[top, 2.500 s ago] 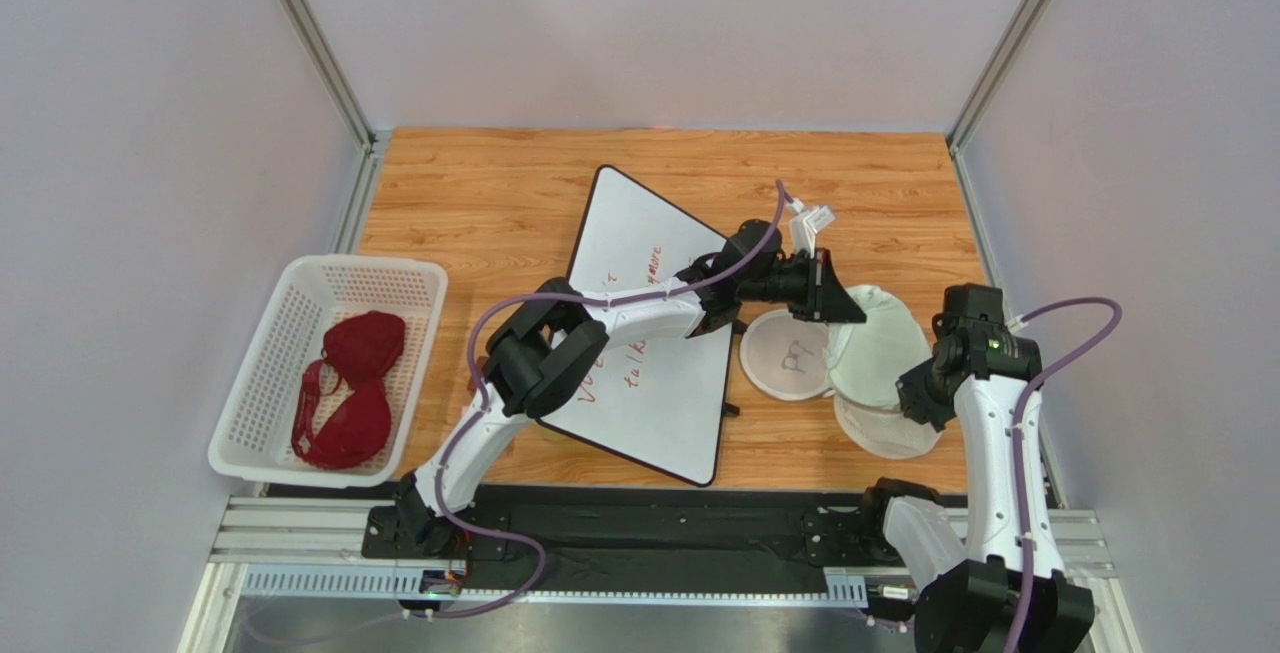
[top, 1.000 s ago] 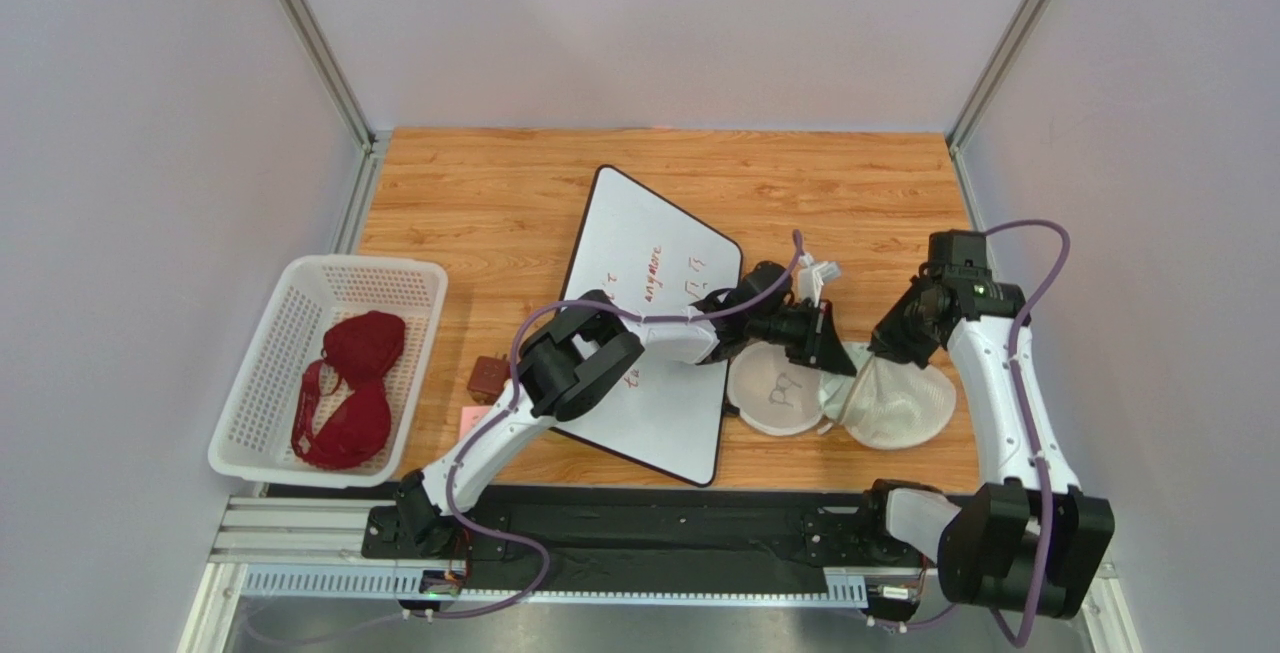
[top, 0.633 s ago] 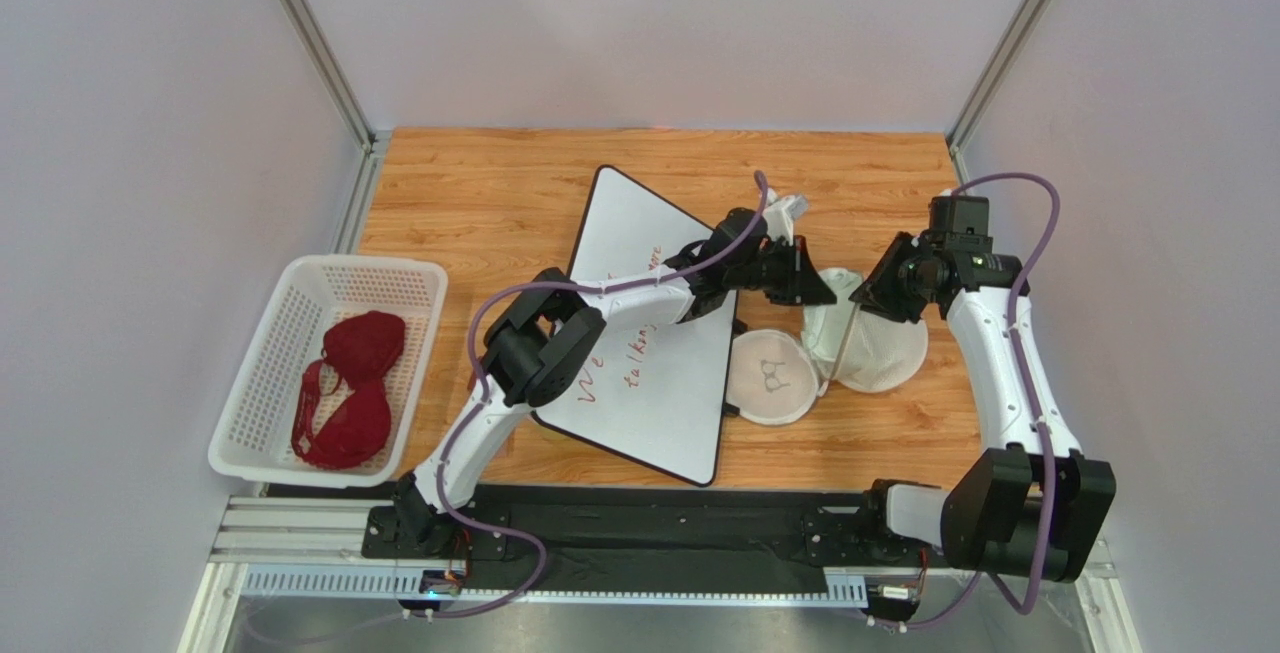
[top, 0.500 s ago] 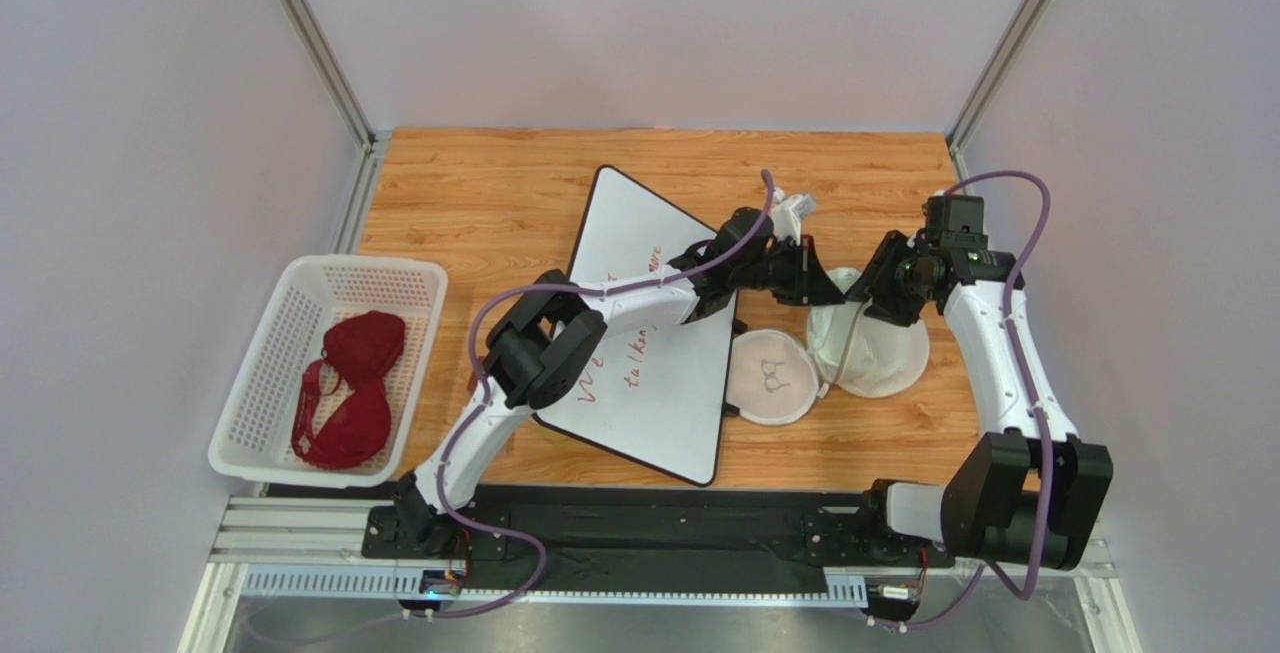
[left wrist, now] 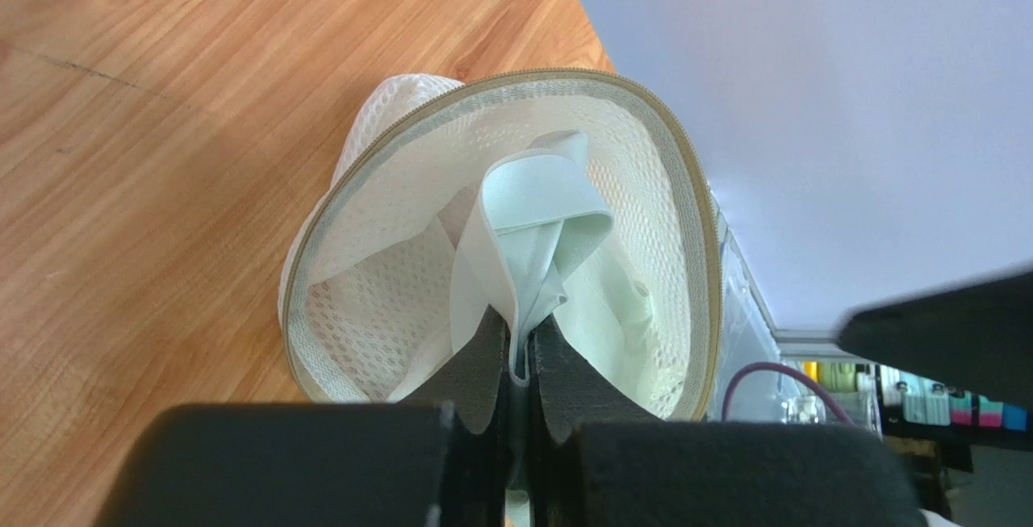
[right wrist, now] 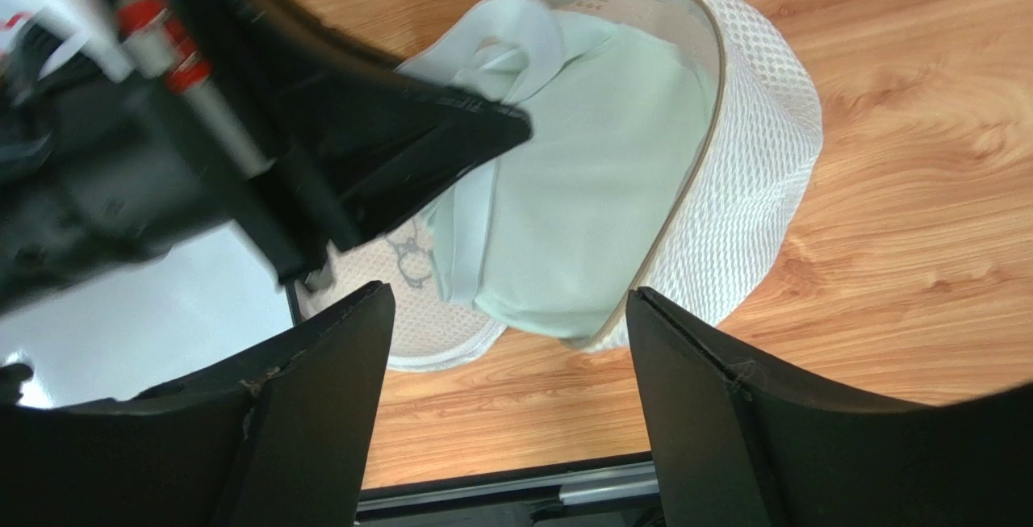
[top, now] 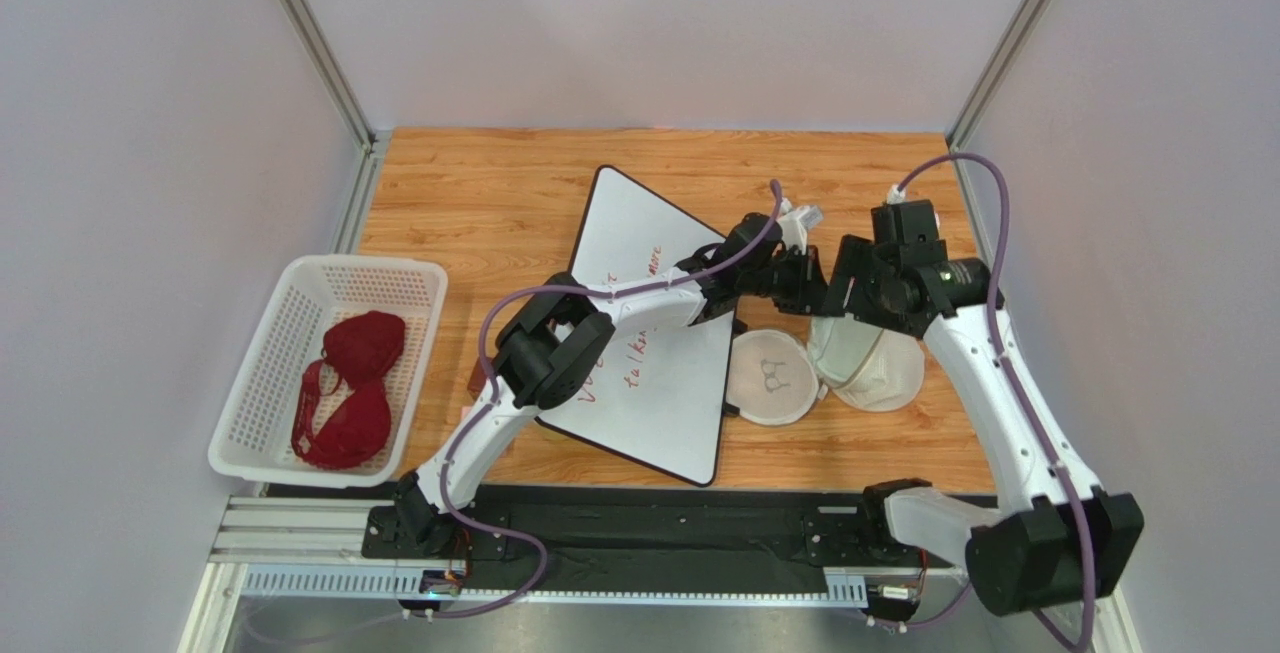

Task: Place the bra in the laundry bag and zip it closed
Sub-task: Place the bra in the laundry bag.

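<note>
One bra, a maroon one, lies in the one white basket, well apart from both pincers and far off to the left of the left arm's reach. Nothing is on its way to it, but the loading step is under way, with a second, pale green bra in the laundry bag's mouth.

The one laundry bag sits directly beneath the two pincers, its mouth unzipped. Its round lid, icon side up, lies folded out flat on the table, just beside the left gripper on its near side.

In the left wrist view, the left gripper is pinched tight on a pale fabric loop inside the bag's mouth. It probably holds the pale green bra by this strap to put it in the bag.

The right gripper hovers just beside the left one, over the far side of the rim. In its own wrist view the right gripper has its fingers spread wide, with nothing between them. The bag lies below and the left pincer's black nose pokes in from the left. Judging by this pose, it may be about to take the rim.

One whiteboard lies under the left arm, behind its pincer.
</note>
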You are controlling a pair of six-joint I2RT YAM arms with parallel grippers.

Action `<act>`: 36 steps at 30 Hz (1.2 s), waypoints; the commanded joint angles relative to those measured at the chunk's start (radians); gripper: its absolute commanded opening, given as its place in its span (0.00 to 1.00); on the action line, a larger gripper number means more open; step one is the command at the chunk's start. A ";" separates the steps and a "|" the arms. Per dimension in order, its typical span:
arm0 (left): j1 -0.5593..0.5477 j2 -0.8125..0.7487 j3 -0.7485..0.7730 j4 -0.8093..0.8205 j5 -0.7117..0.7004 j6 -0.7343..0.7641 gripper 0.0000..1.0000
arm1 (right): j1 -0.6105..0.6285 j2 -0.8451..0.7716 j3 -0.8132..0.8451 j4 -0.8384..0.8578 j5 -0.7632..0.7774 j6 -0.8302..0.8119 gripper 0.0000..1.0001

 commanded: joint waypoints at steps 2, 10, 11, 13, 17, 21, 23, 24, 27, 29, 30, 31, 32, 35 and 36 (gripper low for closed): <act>-0.007 -0.015 0.090 -0.129 -0.012 0.032 0.00 | 0.135 -0.169 -0.102 0.037 0.190 -0.026 0.75; -0.007 -0.035 0.106 -0.218 -0.007 0.010 0.00 | 0.316 -0.287 -0.316 0.319 0.263 -0.095 0.75; -0.009 -0.037 0.110 -0.226 -0.006 0.009 0.00 | 0.330 -0.296 -0.349 0.348 0.277 -0.112 0.75; -0.009 -0.043 0.117 -0.235 0.002 0.009 0.00 | 0.362 -0.309 -0.389 0.448 0.295 -0.132 0.75; -0.007 -0.047 0.140 -0.327 -0.023 0.053 0.00 | 0.371 -0.306 -0.442 0.528 0.340 -0.150 0.71; -0.004 -0.058 0.121 -0.313 0.039 0.087 0.00 | 0.371 -0.313 -0.451 0.520 0.349 -0.172 0.67; -0.003 -0.061 0.104 -0.292 0.065 0.114 0.00 | 0.370 -0.336 -0.468 0.522 0.345 -0.172 0.67; -0.001 -0.067 0.098 -0.283 0.086 0.125 0.00 | 0.370 -0.341 -0.477 0.529 0.340 -0.173 0.67; 0.006 -0.075 0.087 -0.270 0.128 0.162 0.00 | 0.370 -0.336 -0.489 0.526 0.326 -0.167 0.67; 0.011 -0.079 0.081 -0.249 0.169 0.176 0.00 | 0.371 -0.333 -0.500 0.526 0.315 -0.163 0.67; 0.009 -0.079 0.080 -0.246 0.201 0.174 0.00 | 0.371 -0.332 -0.505 0.531 0.308 -0.161 0.68; 0.014 -0.079 0.077 -0.203 0.224 0.165 0.00 | 0.371 -0.333 -0.515 0.536 0.306 -0.152 0.68; 0.014 -0.079 0.072 -0.177 0.247 0.147 0.00 | 0.371 -0.336 -0.517 0.546 0.312 -0.149 0.68; 0.014 -0.066 0.063 -0.113 0.299 0.099 0.00 | 0.365 -0.349 -0.485 0.504 0.389 -0.082 0.68; 0.013 -0.061 0.066 -0.106 0.322 0.095 0.01 | 0.347 -0.356 -0.466 0.484 0.390 -0.062 0.69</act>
